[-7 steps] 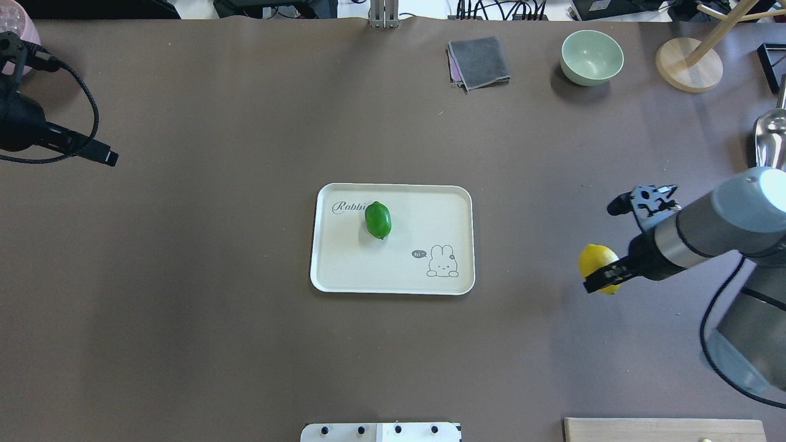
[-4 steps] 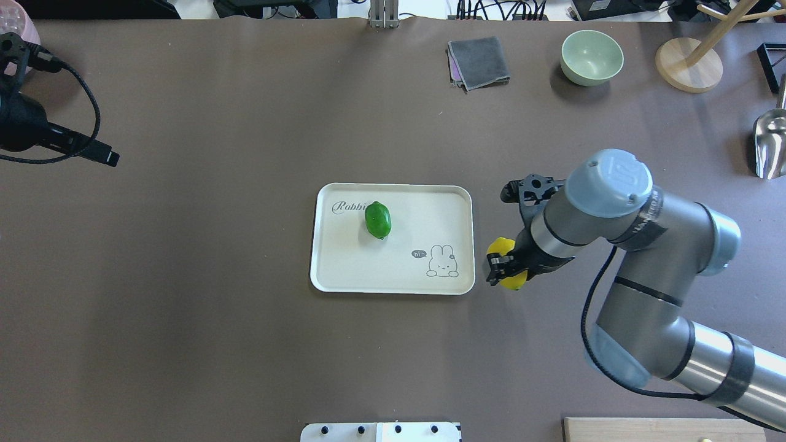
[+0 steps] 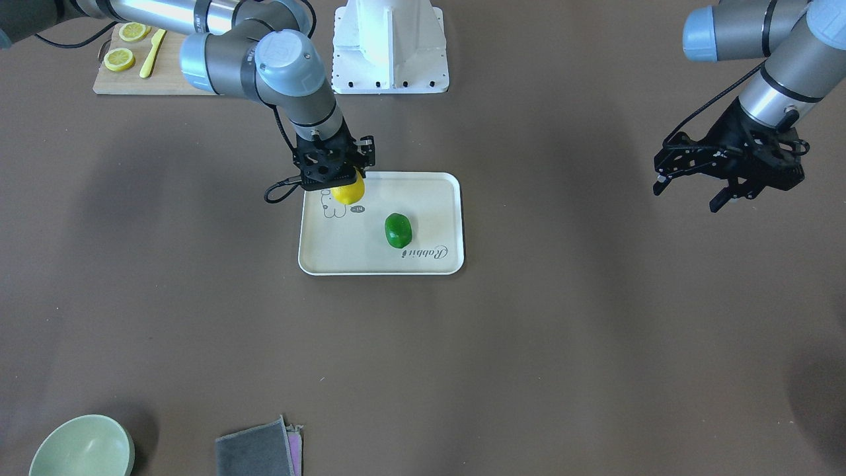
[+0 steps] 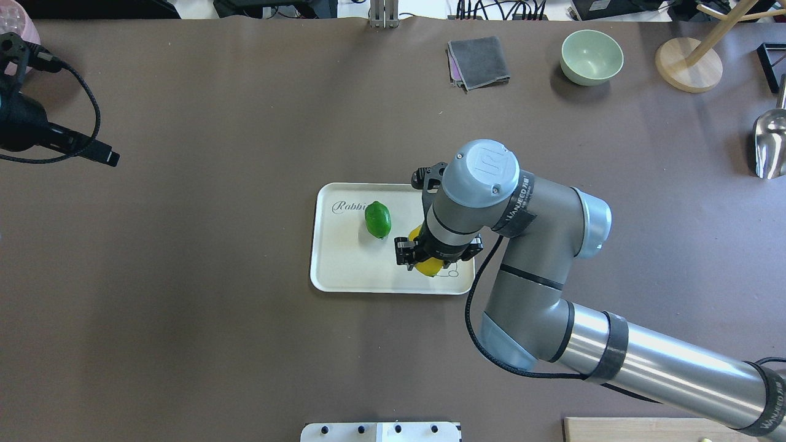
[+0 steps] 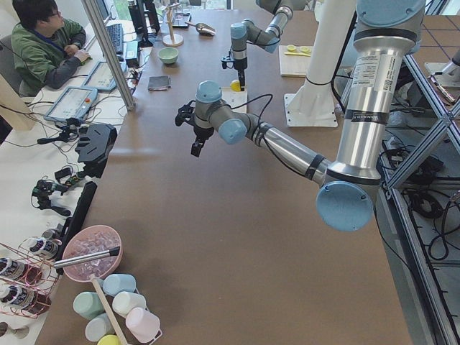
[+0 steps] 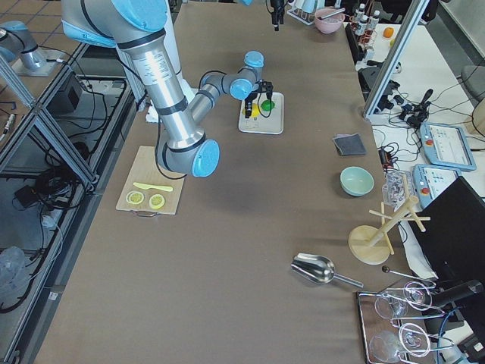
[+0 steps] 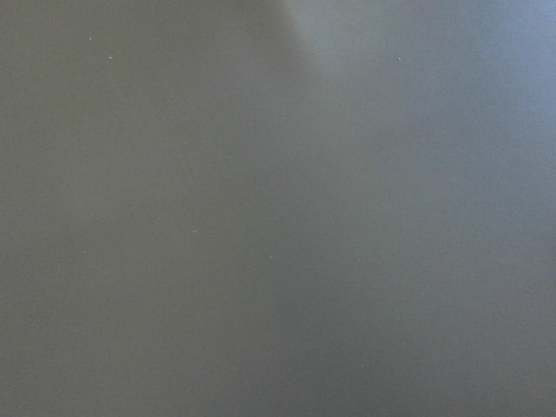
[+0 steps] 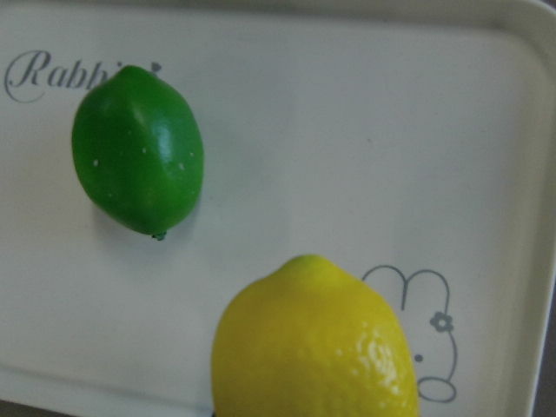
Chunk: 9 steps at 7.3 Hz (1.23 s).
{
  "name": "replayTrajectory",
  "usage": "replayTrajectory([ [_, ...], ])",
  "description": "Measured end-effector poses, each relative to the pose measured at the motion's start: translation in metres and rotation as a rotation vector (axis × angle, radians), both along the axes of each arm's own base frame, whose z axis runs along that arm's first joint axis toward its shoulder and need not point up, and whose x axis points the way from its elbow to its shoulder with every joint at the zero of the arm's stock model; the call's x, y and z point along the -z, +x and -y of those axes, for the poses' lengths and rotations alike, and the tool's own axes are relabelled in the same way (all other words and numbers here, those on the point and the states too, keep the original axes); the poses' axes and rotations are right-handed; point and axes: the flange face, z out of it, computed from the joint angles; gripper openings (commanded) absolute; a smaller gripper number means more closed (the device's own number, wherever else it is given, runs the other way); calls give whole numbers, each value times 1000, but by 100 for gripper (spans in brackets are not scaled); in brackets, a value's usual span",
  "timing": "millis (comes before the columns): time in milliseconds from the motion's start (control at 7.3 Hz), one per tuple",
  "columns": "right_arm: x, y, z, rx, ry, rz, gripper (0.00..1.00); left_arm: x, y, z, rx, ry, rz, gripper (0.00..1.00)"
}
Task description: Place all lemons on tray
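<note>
The cream tray (image 4: 344, 270) (image 3: 330, 254) with the "Rabbit" script lies at the table's middle. The green lemon (image 4: 377, 220) (image 3: 398, 230) (image 8: 137, 149) rests on it near the script. My right gripper (image 4: 424, 255) (image 3: 340, 182) is shut on the yellow lemon (image 4: 428, 266) (image 3: 349, 191) (image 8: 313, 343) and holds it over the tray's rabbit drawing; I cannot tell whether the lemon touches the tray. My left gripper (image 3: 720, 182) is open and empty, far off over bare table. The left wrist view shows only table surface.
A wooden cutting board (image 3: 119, 82) with lemon slices and a yellow knife lies near the robot's right side. A green bowl (image 4: 591, 56), a grey cloth (image 4: 479, 61), a wooden stand (image 4: 688, 64) and a metal scoop (image 4: 770, 144) sit at the far right.
My right arm has swept left with the yellow lemon, from right of the tray to over the tray's rabbit drawing. The green lemon and left arm have not moved.
</note>
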Motion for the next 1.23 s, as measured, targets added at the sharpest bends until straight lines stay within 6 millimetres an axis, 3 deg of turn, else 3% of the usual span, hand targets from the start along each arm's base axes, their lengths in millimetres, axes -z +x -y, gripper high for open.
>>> replayTrajectory([
  [274,7,0,15,-12,4,-6,100,0,0,0,0,0,-1,97],
  [685,10,37,51,-26,-62,9,100,5,-1,-3,-11,2,-13,97],
  [958,-4,82,89,-69,-39,4,100,4,-6,-2,-11,-2,-16,97],
  [1232,-47,164,117,-64,61,-12,100,-5,-40,11,-7,17,1,97],
])
